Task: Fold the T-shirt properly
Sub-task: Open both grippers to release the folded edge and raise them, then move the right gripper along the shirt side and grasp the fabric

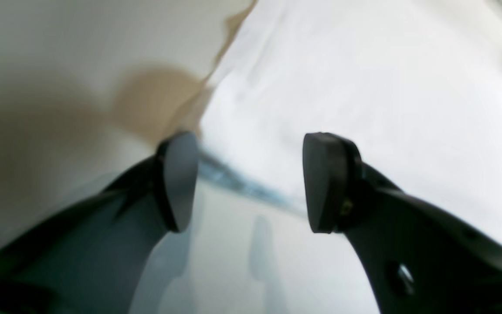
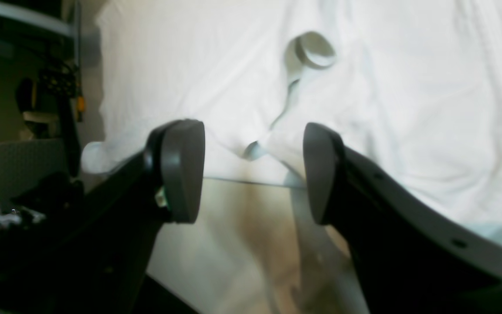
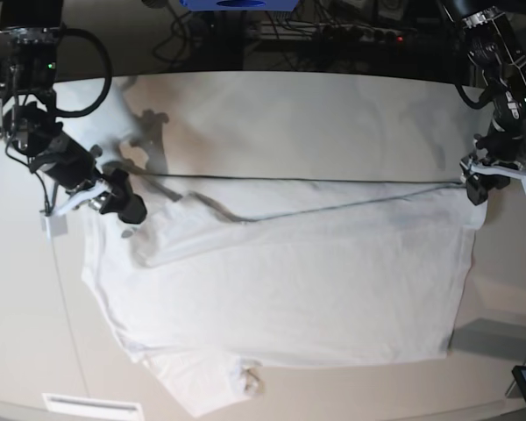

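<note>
The white T-shirt (image 3: 289,281) lies flat across the off-white table (image 3: 272,123), its far edge a straight fold line and a sleeve sticking out at the near left. My right gripper (image 3: 123,203) hangs open over the shirt's far left corner; in the right wrist view its fingers (image 2: 181,170) stand wide apart well above the cloth edge (image 2: 408,87), holding nothing. My left gripper (image 3: 479,187) is open at the far right corner. Its pads (image 1: 320,183) hover well above the hem of the T-shirt (image 1: 364,87), empty.
Cables and dark equipment (image 3: 333,31) run along the table's far edge. A white strip (image 3: 79,405) lies at the near left edge. Off the table's left side a chair and clutter (image 2: 24,165) show in the right wrist view.
</note>
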Robot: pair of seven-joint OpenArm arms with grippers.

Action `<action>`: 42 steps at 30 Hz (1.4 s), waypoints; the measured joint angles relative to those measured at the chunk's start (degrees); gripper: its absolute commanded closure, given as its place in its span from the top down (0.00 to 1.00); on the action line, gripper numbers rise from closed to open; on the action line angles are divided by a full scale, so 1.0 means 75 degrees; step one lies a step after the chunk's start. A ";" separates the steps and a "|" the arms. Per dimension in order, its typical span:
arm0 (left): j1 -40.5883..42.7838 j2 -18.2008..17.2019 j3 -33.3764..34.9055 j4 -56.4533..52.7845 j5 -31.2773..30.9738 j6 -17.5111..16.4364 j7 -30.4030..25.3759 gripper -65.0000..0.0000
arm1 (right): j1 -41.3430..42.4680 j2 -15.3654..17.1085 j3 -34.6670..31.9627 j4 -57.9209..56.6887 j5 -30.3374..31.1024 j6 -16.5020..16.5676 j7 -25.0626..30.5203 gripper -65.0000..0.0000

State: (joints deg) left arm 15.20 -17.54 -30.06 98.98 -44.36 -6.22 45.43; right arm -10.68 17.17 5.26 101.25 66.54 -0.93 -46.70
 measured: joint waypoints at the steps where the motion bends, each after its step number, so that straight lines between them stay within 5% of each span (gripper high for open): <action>1: 0.0090 0.0076 -0.0009 0.0131 0.0192 -0.0006 0.0006 0.57 | 0.0038 -0.0105 -0.0003 -0.0032 0.0009 0.0000 0.0052 0.53; 9: 0.0586 0.0536 0.0009 0.0420 0.1728 -0.0029 0.0000 0.57 | 0.0542 -0.0181 -0.0009 -0.0399 -0.0020 -0.0003 0.0023 0.53; 23: 0.0935 0.0565 -0.0029 0.0420 0.1740 -0.0035 0.0000 0.57 | 0.1189 -0.0221 -0.0003 -0.1454 -0.0003 0.0000 -0.0082 0.53; 29: 0.0918 0.0667 -0.0038 0.0417 0.1743 -0.0035 0.0003 0.57 | 0.1271 -0.0181 -0.0367 -0.1483 -0.0029 -0.0003 -0.0093 0.37; 38: 0.0915 0.0679 -0.0038 0.0417 0.1740 -0.0061 0.0000 0.57 | 0.1448 -0.0227 -0.0825 -0.1818 0.0058 0.0032 -0.0058 0.35; 42: 0.0918 0.0670 -0.0050 0.0417 0.1740 -0.0035 0.0000 0.57 | 0.1507 -0.0216 -0.0825 -0.2326 0.0000 0.0026 -0.0064 0.11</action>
State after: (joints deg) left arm 22.09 -12.51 -30.44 102.10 -31.31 -6.48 45.43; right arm 0.62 15.55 -0.93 83.81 66.54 -0.73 -47.18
